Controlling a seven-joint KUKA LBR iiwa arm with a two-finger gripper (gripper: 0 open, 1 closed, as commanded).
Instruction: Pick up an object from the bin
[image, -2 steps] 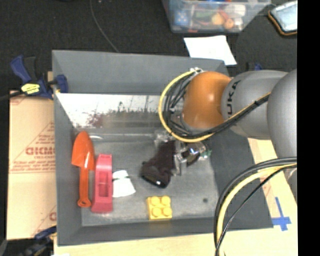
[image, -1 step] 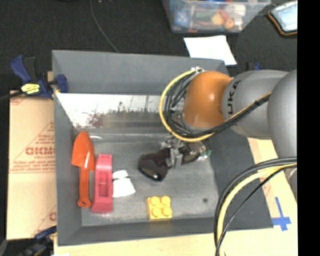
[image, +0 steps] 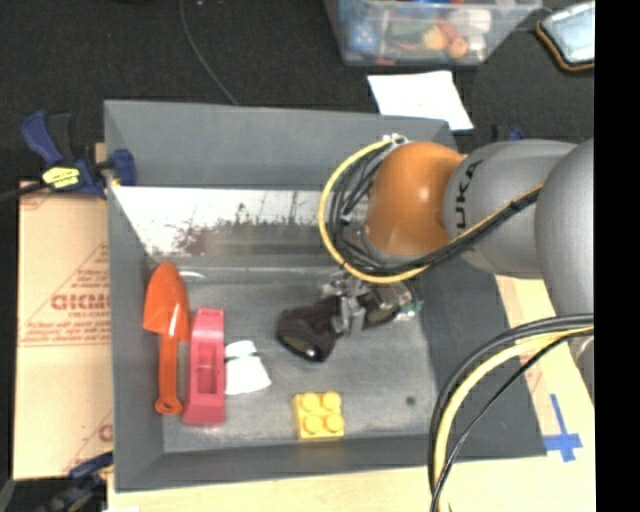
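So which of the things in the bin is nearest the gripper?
The dark brown lump mid-bin, right at the gripper. The yellow brick, white scrap, pink piece and orange scoop all lie farther off.

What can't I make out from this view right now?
Camera view:
Whether the gripper touches the dark brown lump mid-bin: the gripper's own body overlaps where they meet.
The bin's inner back right corner: covered by the orange wrist cover.
What the white piece beside the pink object is: too small.
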